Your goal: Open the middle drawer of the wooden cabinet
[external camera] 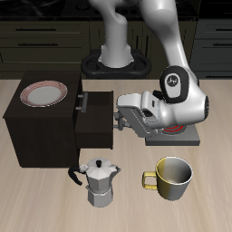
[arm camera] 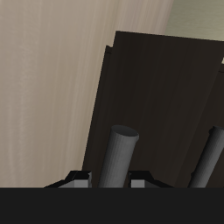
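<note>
I am pulling the middle drawer [external camera: 95,125] out of the wooden cabinet [external camera: 41,131]; it is sticking out already. My fingers [external camera: 119,118] are, I think, closed on its handle, though that is hidden. Next I am pulling straight away from the cabinet.

Middle drawer [external camera: 94,116]: dark brown wood, pulled out from wooden cabinet [external camera: 41,122], front upright.

One wooden cabinet [external camera: 45,127] is sitting at the frame's left, one plate [external camera: 44,93] lying on it; one moka pot [external camera: 97,181] and one yellow mug [external camera: 172,178] are standing lower centre.
</note>
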